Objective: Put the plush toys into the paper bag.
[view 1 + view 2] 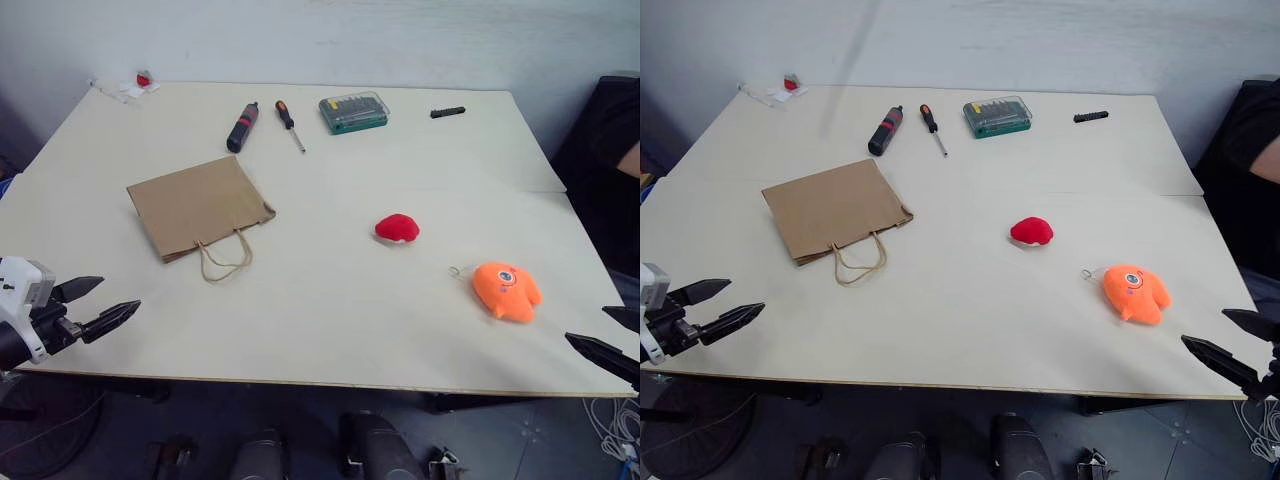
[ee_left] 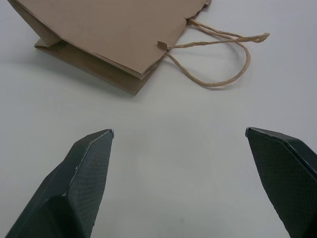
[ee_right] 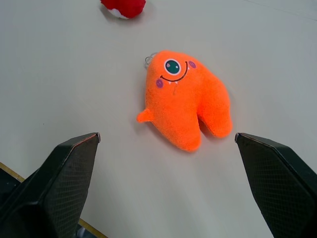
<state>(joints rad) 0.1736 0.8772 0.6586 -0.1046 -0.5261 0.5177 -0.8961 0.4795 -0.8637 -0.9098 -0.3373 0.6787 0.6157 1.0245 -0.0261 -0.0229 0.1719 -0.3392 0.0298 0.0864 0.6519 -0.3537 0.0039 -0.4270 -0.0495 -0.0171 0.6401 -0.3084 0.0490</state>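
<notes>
Currently both end effectors, left (image 1: 93,304) and right (image 1: 1228,345), gape wide and empty at the table (image 1: 330,320) edge. Bag (image 1: 198,205) lies flat left; orange toy (image 1: 506,290) and red toy (image 1: 397,228) right. Its closed mouth could block insertion.

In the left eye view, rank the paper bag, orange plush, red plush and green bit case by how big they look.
1. paper bag, clearly largest.
2. orange plush and green bit case look about alike; the case lies farther away, so unranked.
3. red plush, smallest.
</notes>
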